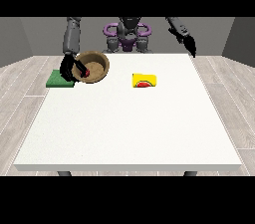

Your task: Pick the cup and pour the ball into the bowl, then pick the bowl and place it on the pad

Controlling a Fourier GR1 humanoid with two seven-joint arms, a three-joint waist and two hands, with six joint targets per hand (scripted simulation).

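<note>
nearest the camera, a wide bare stretch of the white table [129,133] is seen, with nothing resting on it. farther back, right of the middle, the yellow cup [145,80] is found lying on its side on the tabletop, its red print turned toward the camera; it is well apart from both hands. to the left and slightly farther, the brown bowl [91,66] is held tilted, its opening tipped toward the camera and to the left, with a small red ball [85,72] visible inside near the lower rim. the bowl's left rim is grasped by the hand at the view's left [66,67], whose black fingers are curled over the edge. just beside and partly under that hand, the green pad [58,79] is seen lying flat by the table's left edge; the bowl is beside it, overlapping its right end. farthest back, the hand at the view's right [190,45] is held above the table's far right corner, fingers pointing down and relaxed, holding nothing.
</note>
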